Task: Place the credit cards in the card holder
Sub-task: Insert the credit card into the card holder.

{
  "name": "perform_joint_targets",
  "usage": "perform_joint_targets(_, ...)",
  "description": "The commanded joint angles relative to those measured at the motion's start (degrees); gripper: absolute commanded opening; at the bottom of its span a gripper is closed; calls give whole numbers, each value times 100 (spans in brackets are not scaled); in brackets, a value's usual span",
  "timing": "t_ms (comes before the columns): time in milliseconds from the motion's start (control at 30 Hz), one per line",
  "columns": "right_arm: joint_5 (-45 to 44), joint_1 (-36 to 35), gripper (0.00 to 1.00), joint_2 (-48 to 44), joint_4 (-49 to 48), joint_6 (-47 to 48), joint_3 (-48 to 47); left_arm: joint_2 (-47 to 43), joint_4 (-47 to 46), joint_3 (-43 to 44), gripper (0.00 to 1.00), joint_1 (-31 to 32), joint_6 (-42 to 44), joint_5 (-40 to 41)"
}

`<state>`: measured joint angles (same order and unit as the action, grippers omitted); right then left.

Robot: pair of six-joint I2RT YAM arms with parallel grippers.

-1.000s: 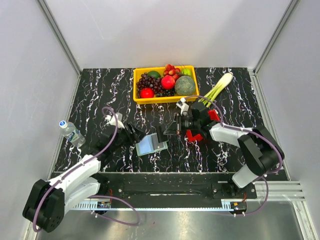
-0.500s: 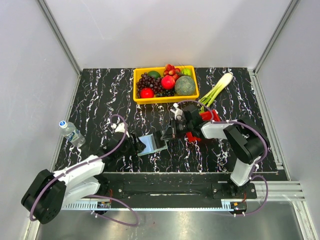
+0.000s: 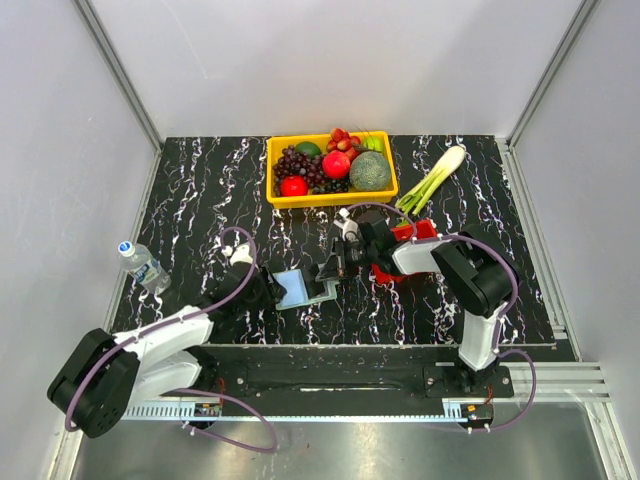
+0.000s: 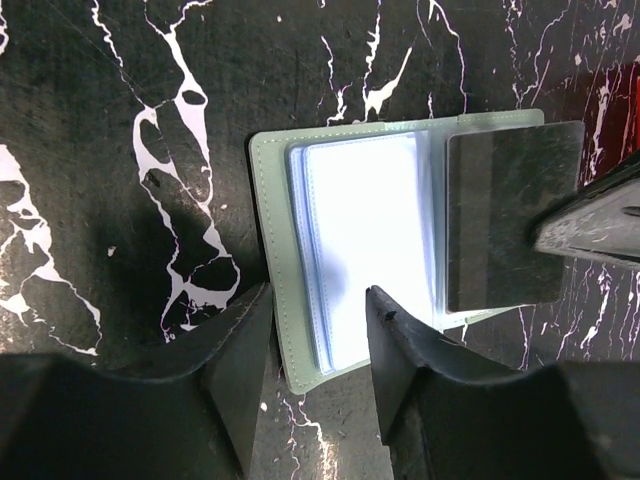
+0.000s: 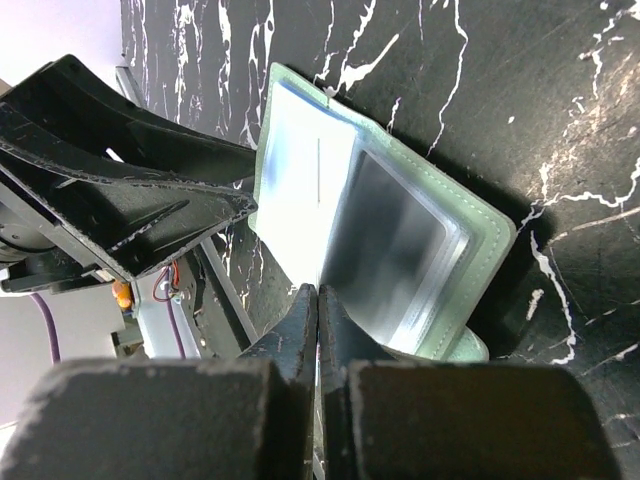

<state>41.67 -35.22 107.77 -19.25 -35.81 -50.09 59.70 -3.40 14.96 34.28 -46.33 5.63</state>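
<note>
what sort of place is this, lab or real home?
Probably a lab test cell: plain white walls on aluminium framing, a black marbled table, staged props like the yellow fruit tray.

Yellow crate [image 3: 271,172] holding grapes [image 3: 300,163], a melon [image 3: 370,171] and red fruit [image 3: 336,163], at the far edge of the black marbled desk [image 3: 200,190]. Leek [image 3: 432,180] to its right; water bottle [image 3: 143,264] standing at left edge.

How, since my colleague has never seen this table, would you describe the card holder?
On the black marbled table, look in front of the yellow fruit tray, toward the near edge. The card holder lies open there: pale green cover, clear sleeves, the only booklike thing.
</note>
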Motion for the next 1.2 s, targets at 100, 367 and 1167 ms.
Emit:
perform_joint_targets(100,-45,-81,0,210,-528,-347,16,226,6,130,43,17,53,88)
perform_joint_targets(367,-467,-90,0,271,-325,-733,113,358,-29,139,34,26,71,52)
perform_joint_targets(1167,-739,-363,0,377,-421,-1234,306,472,-196,130,27,96,-34,26)
